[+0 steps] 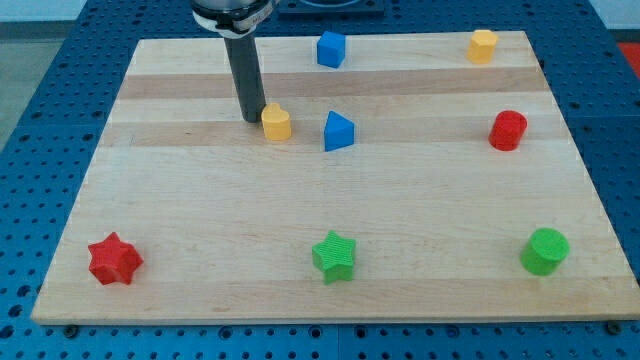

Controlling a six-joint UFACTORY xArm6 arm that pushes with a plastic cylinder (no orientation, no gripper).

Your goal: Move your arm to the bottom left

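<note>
Resting on the wooden board [200, 200] in its upper left part, my tip [253, 119] is a bare rod end with no jaws to open or close, and it holds nothing. Just to its right, touching or nearly so, sits the yellow heart-shaped block [277, 122], with the blue block [338, 131] beyond. The bottom-left corner lies well away, and the red star [114, 259] sits there. Heading straight into that corner risks shoving the star off the board's edge; stopping short of it looks safer.
</note>
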